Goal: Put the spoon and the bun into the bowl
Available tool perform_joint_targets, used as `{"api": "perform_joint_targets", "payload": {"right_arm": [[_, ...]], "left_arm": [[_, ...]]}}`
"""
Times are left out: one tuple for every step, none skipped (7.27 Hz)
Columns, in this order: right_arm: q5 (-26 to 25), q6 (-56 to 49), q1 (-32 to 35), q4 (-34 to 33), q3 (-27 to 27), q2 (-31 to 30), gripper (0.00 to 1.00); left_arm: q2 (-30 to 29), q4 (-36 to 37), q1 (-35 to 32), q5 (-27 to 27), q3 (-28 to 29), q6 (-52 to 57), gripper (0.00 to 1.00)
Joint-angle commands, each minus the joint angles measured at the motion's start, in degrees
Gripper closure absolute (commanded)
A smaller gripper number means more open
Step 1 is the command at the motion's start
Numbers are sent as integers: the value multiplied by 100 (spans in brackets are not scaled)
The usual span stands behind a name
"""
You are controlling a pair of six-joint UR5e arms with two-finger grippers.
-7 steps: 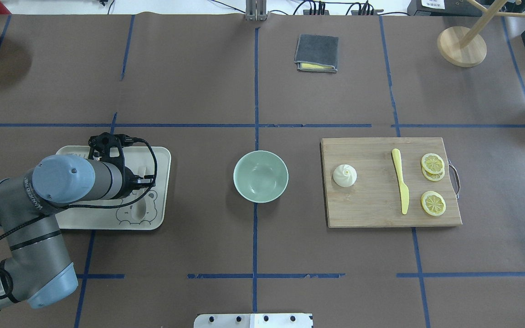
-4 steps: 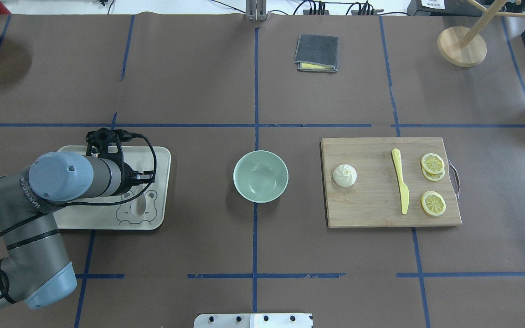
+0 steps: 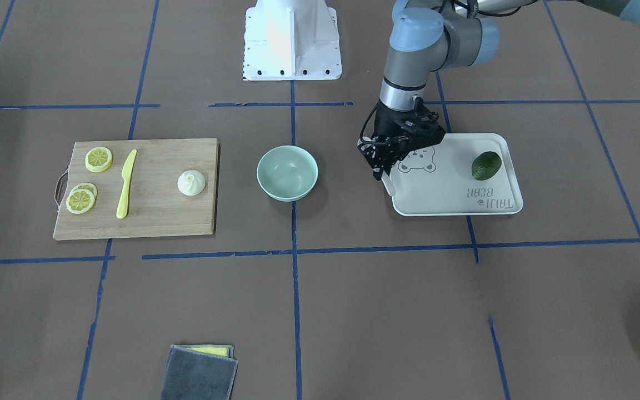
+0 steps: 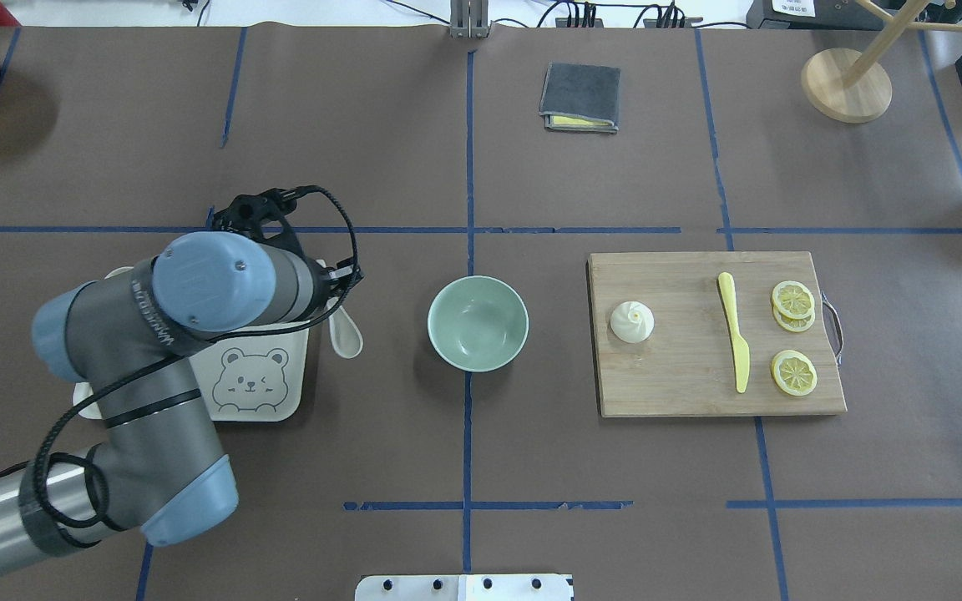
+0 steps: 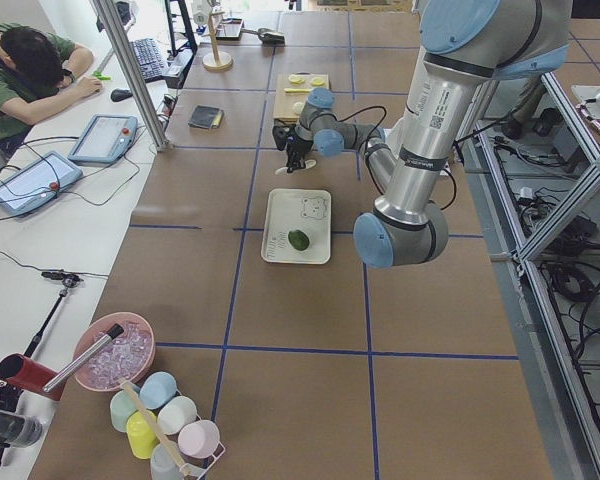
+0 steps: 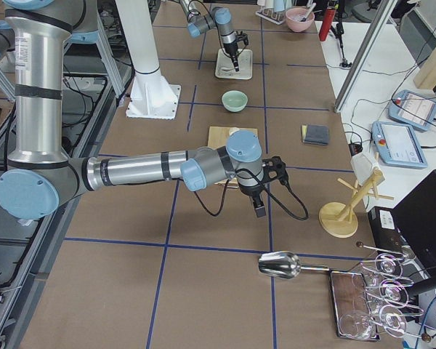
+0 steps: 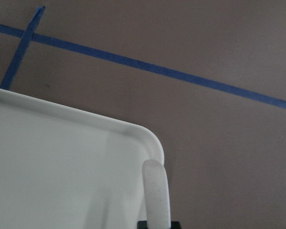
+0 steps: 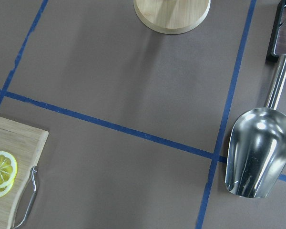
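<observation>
Over the cream bear-print plastic tray's (image 3: 448, 191) corner, the left gripper (image 4: 335, 288) is clamping the small off-white soup spoon (image 4: 346, 331).
The round mint-green bowl (image 4: 478, 323) is sitting near the claw's right side, and the white pleated bun (image 4: 632, 321) is lying farther that way; the right gripper is open and empty.

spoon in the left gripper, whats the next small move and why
Probably carry it sideways toward the bowl. The left gripper holds the spoon just past the tray's edge, short of the empty bowl, so it likely must get over the rim before release.
</observation>
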Motion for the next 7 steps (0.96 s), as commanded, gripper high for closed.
{"api": "perform_joint_targets", "payload": {"right_arm": [[12,6,9,2,17,0,0],[3,6,0,2,17,0,0],[12,-3,0,2,26,0,0],[3,-3,9,2,18,0,0],[3,-21,9,11,17,0,0],[3,-21,0,2,17,0,0],[3,-21,9,11,17,0,0]], "left_arm": [[-1047,706,160,144,568,-1093,100],[-1443,786,196,144,980,-1253,100],[-1612,787,370,144,1167,-1272,100],[-1692,778,450,144,1177,-1272,100],[-1763,778,486,144,1247,-1264,100],[-1790,769,486,144,1256,-1185,83],[-1790,761,486,144,1248,-906,28]]}}
